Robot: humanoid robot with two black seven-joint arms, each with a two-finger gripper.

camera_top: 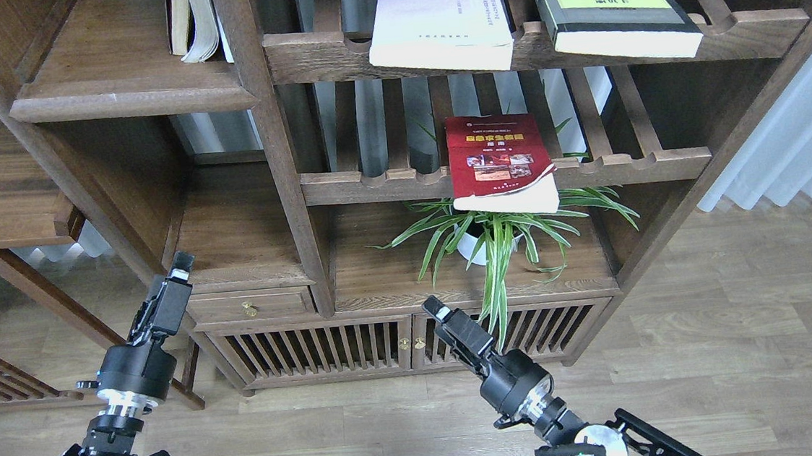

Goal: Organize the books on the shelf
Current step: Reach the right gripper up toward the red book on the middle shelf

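Note:
A pale lavender-white book and a thick black-edged yellow-green book lie flat on the upper slatted rack, overhanging its front rail. A red paperback with small photos lies on the lower slatted rack, its front edge sticking out. The solid dark-brown shelf with a rounded front edge is at the upper left. My left gripper is low, in front of the drawer area. My right gripper is low, in front of the cabinet doors. Both hold nothing; their fingers cannot be told apart.
Upright beige-paged books stand at the right end of the solid shelf. A spider plant in a white pot sits under the red book. A drawer and slatted cabinet doors are below. A curtain hangs at the right.

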